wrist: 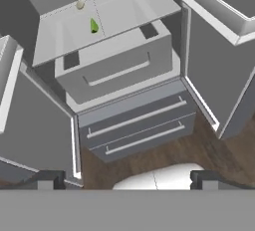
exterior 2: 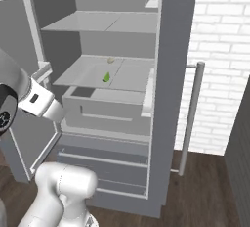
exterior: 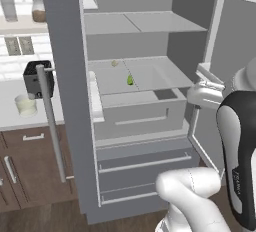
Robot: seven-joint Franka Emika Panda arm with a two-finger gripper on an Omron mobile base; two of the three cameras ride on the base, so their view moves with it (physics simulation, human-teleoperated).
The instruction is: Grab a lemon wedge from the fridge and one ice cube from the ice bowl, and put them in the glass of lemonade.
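Nearest in the hand view, the end effector (wrist: pixel 124 181) shows its two dark finger tips set wide apart with nothing between them, so it is open and carries nothing. It looks down toward the fridge (exterior: pixel 65 76) from well back, a stance that suits lining up a reach rather than a grasp. The fridge stands with both doors swung wide, which leaves its shelves free to enter from the front. Low on the fridge sit two closed drawers with bar handles, and above them a pale bin juts forward.

Just above that bin, on the middle shelf (exterior: pixel 170 76), lies the lemon wedge (exterior: pixel 130 80), out in the open near the shelf's centre. It appears to stand on its broad end with the narrow tip pointing up, so its long axis runs roughly upright, though it is too small to be sure. Behind it, toward the back wall, rests a small beige lump (exterior: pixel 115 63).

Left of the fridge, on the surface (exterior: pixel 10 101), the glass of lemonade (exterior: pixel 26 105) waits before a black toaster (exterior: pixel 36 78).
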